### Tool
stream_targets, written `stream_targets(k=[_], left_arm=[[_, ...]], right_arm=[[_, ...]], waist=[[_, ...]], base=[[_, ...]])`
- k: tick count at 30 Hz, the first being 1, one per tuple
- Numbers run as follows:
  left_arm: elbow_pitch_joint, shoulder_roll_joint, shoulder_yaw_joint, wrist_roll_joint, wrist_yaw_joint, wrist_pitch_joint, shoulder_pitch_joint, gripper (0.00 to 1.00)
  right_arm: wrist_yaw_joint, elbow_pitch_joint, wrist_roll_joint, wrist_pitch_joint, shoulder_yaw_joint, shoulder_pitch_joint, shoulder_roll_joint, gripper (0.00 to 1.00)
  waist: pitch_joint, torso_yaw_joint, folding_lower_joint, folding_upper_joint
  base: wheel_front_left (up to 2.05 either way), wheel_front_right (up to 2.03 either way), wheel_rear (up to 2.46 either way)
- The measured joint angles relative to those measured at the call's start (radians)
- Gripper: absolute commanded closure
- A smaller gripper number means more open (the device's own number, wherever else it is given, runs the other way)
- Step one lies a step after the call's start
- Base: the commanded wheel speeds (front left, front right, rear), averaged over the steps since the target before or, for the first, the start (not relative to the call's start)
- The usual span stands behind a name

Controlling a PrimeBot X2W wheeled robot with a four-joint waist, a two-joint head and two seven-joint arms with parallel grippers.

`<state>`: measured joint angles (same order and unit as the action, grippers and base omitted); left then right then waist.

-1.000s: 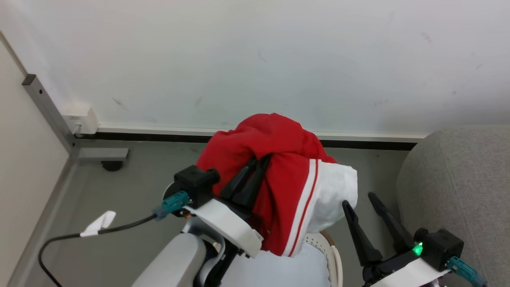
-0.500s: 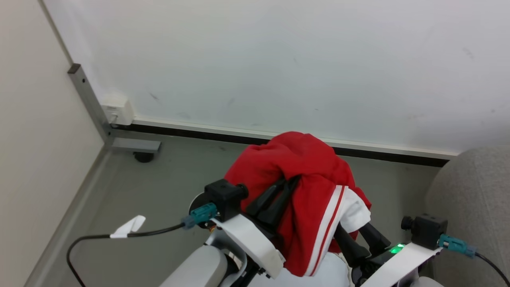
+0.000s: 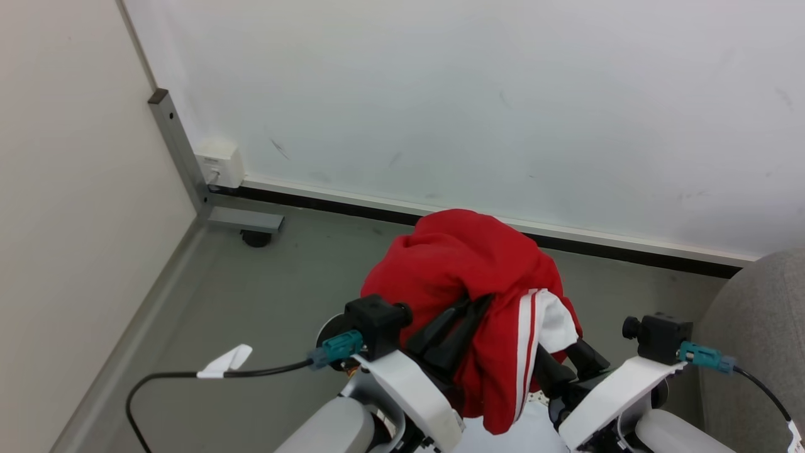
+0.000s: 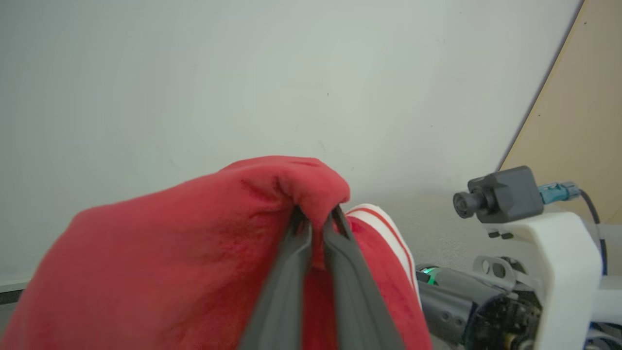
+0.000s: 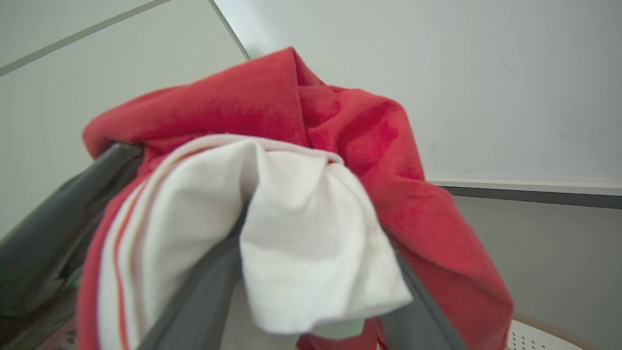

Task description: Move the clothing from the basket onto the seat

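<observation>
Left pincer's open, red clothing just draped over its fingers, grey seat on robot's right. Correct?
No: the left pincer is shut, pinching a fold of the clothing, as the left wrist view shows. The seat is indeed on the robot's right.

right gripper [image 3: 571, 368] moved in, now tucked under the hanging clothing [image 3: 465, 264]

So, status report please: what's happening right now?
Left gripper shut on clothing, held aloft. Right gripper open around its white panel. Seat at right, no obstacle seen.
</observation>
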<state>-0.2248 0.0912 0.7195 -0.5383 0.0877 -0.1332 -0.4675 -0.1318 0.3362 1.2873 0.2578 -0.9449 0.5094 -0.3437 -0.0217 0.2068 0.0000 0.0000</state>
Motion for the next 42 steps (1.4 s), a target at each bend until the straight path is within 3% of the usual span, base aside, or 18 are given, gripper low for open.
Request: stream_targets(k=[9,10,12,30,31,32,33,42], left_arm=[[-0.006,-0.001,0.001,-0.010,-0.001,-0.005,-0.001,1.00],[-0.007,0.000,0.000,-0.012,-0.001,-0.007,-0.002,1.00],[-0.008,0.000,0.000,-0.017,-0.002,-0.008,-0.002,1.00],[-0.026,0.015,-0.014,-0.030,-0.020,-0.020,-0.002,1.00],[-0.027,0.016,-0.013,-0.030,-0.023,-0.021,-0.002,0.67],[-0.030,0.016,-0.012,-0.030,-0.023,-0.021,-0.002,0.21],[-0.032,0.017,-0.010,-0.030,-0.024,-0.021,-0.002,0.00],[-0.038,0.022,-0.004,-0.035,-0.028,-0.027,0.005,0.00]], right_arm=[[0.000,0.058,0.021,0.005,-0.046,0.057,0.029,0.00],[0.000,0.060,0.023,0.005,-0.050,0.060,0.029,0.53],[0.000,0.063,0.024,0.005,-0.051,0.061,0.028,1.00],[0.000,0.015,-0.058,0.005,0.038,0.019,0.022,1.00],[0.000,0.012,-0.067,0.005,0.046,0.017,0.020,1.00],[0.000,0.007,-0.074,0.005,0.055,0.015,0.018,1.00],[0.000,0.003,-0.081,0.005,0.063,0.014,0.016,1.00],[0.000,0.004,-0.138,0.006,0.135,-0.013,-0.006,1.00]], waist=[[0.007,-0.007,0.0000,0.0000],[0.008,-0.009,0.0000,0.0000],[0.008,-0.012,0.0000,0.0000],[0.005,-0.051,0.0000,0.0000],[0.005,-0.052,0.0000,0.0000],[0.005,-0.054,0.0000,0.0000],[0.005,-0.056,0.0000,0.0000],[0.007,-0.084,0.0000,0.0000]], base=[[0.00,0.00,0.00],[0.00,0.00,0.00],[0.00,0.00,0.00],[0.00,0.00,0.00],[0.00,0.00,0.00],[0.00,0.00,0.00],[0.00,0.00,0.00],[0.00,0.00,0.00]])
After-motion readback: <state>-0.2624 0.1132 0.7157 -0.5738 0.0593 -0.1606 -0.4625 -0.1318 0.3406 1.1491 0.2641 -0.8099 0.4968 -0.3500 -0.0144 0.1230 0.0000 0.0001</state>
